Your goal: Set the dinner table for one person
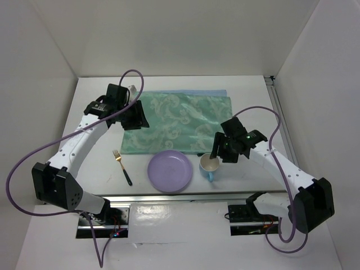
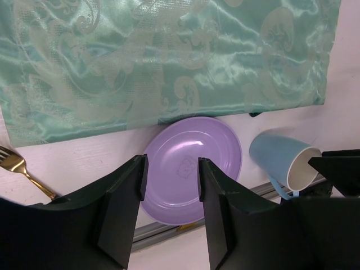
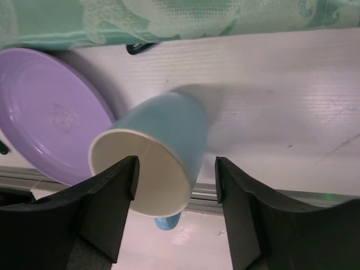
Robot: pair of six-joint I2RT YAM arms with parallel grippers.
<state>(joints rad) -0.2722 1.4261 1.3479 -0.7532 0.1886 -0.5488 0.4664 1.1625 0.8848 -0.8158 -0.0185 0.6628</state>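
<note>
plain white rectangular dinner table (image 1: 185,83) carries everything. right gripper (image 3: 176,163): jaws spread wide, straddling the rim of a pale blue mug with a cream inside (image 3: 169,129); contact cannot be told. the mug stands near the table's front edge, just right of a round purple plate (image 1: 170,170). left gripper (image 2: 171,163): jaws moderately apart, empty, above the left edge of a green patterned satin cloth (image 1: 180,121). a gold fork with a dark handle (image 1: 121,166) lies left of the plate.
</note>
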